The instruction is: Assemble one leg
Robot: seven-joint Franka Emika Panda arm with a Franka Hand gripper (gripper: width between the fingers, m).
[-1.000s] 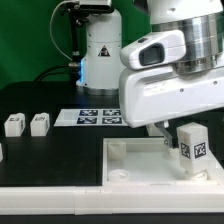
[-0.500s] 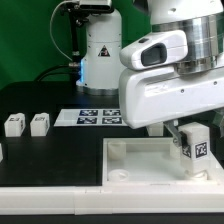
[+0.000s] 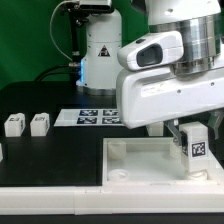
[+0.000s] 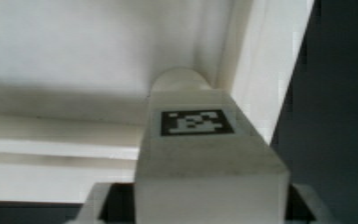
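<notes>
At the panel (image 3: pixel 135 160)'s corner, the gripper (image 3: pixel 193 132) clamps the leg (image 3: pixel 197 152), already standing in its socket; keep twisting it in.

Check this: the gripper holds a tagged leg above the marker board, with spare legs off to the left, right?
Not quite. The exterior view shows the gripper holding the leg on the large white panel, not the marker board. Spare legs do sit at that view's left.
</notes>
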